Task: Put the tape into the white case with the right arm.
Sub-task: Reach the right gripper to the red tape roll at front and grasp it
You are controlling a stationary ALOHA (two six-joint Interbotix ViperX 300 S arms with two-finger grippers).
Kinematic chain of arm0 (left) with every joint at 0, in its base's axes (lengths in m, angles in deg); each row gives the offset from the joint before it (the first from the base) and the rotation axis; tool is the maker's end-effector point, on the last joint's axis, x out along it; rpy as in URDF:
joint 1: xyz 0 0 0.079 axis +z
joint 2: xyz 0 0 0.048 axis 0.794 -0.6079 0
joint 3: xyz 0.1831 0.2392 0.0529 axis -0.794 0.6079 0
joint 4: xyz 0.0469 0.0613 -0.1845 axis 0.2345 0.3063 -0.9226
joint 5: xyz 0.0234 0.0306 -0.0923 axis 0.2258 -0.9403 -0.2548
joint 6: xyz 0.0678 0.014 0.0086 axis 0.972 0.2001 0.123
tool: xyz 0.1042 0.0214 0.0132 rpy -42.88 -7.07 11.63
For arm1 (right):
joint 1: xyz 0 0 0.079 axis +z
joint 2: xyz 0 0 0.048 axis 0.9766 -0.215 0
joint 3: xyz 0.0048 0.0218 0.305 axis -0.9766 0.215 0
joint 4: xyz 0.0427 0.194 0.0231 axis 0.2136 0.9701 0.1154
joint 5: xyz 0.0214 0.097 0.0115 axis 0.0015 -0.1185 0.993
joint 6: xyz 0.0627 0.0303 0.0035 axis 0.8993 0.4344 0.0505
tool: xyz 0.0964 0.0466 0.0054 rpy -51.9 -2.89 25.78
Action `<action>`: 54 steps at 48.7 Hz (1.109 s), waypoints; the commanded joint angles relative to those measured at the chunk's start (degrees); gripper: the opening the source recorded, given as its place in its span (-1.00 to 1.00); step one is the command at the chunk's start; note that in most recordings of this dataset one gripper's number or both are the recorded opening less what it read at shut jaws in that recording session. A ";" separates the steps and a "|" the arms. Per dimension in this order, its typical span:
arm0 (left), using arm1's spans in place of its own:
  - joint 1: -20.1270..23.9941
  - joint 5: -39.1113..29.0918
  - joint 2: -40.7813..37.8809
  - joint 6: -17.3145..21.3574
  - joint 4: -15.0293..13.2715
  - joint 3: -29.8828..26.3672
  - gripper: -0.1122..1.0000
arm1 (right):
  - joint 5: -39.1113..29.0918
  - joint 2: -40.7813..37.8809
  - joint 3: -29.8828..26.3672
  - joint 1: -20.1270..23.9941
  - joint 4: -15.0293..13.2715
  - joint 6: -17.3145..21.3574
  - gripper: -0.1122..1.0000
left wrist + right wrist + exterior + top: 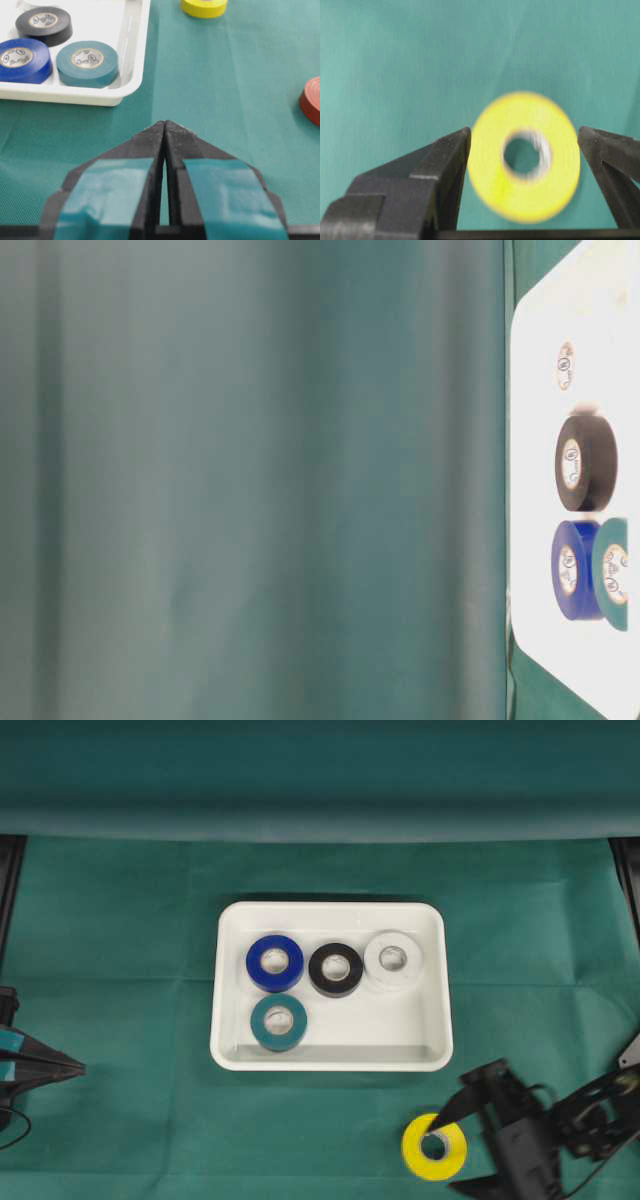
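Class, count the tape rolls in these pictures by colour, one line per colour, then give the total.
Blue tape roll: 1
Black tape roll: 1
White tape roll: 1
Teal tape roll: 1
Yellow tape roll: 1
Red tape roll: 1
Total: 6

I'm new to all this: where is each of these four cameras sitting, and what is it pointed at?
Overhead: above, looking straight down on the white case, the yellow tape and both grippers, left gripper, right gripper.
Table-level: low, image turned sideways, mostly blurred green cloth, case at its edge; no robot parts.
Left wrist: on the left arm, looking past its shut fingers toward the case.
Right wrist: on the right arm, open fingers either side of the yellow tape.
Shared: the teal tape shows in overhead, table-level and left wrist.
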 commanded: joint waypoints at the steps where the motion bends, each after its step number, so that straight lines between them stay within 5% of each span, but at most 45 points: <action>1: 0.09 0.26 -0.53 0.09 -0.09 -0.79 -0.80 | 0.53 -2.55 -4.75 0.79 -0.09 -0.09 0.35; 54: 0.09 0.26 -0.44 0.09 -0.09 -0.70 -0.80 | 0.09 -30.94 -41.31 2.29 -0.09 0.18 0.35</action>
